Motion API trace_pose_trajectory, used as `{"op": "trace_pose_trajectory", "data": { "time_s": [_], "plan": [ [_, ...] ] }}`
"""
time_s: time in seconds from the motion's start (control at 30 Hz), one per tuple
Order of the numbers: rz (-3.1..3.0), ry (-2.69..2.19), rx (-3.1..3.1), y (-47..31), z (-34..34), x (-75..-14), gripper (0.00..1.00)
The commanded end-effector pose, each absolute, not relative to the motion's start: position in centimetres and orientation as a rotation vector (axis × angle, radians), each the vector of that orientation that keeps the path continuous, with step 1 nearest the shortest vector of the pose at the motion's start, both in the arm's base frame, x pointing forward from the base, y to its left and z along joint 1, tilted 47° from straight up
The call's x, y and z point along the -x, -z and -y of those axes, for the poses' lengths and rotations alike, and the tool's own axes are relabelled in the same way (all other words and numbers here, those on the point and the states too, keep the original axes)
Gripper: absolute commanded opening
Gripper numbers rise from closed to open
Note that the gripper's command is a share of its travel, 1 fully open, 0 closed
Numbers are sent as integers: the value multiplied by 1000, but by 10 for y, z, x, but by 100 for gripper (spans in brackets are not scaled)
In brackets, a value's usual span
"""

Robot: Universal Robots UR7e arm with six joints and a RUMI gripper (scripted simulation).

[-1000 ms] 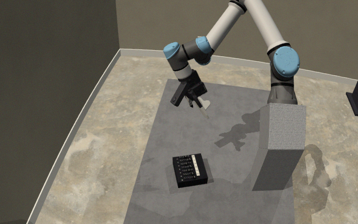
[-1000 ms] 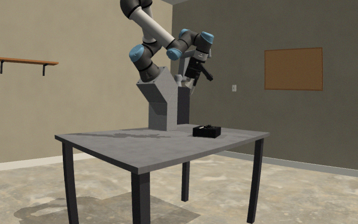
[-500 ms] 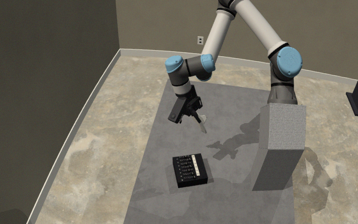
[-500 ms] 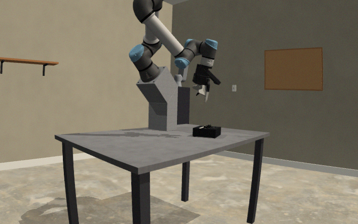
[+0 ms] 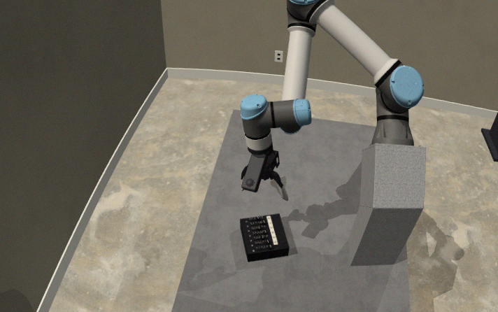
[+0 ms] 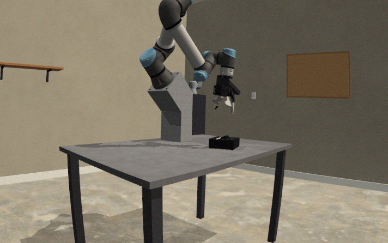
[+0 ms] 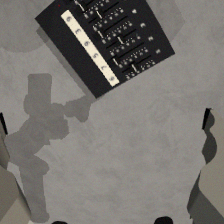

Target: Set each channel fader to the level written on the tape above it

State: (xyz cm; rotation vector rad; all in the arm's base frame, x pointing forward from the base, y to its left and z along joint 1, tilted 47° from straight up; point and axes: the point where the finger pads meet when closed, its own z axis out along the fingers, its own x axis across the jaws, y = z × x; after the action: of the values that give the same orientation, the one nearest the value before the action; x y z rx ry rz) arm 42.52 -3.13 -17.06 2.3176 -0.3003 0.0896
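The tool hangs above the bench, fully open and holding nothing. The lighting desk sits below it, untouched

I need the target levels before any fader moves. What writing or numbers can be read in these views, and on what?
White tape strip on the lighting desk: a row of dark marks, too blurred to read.
Pale scale marks beside the faders: too small to read.
Nothing else carries text.
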Motion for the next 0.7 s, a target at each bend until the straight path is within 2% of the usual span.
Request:
{"op": "trace_pose_trajectory", "data": {
  "time_s": [0.0, 0.67],
  "plan": [
    [165, -115, -2333, 185, 25, -424, 100],
    [-72, -125, -2317, 207, 15, -416, 100]
  ]
}}
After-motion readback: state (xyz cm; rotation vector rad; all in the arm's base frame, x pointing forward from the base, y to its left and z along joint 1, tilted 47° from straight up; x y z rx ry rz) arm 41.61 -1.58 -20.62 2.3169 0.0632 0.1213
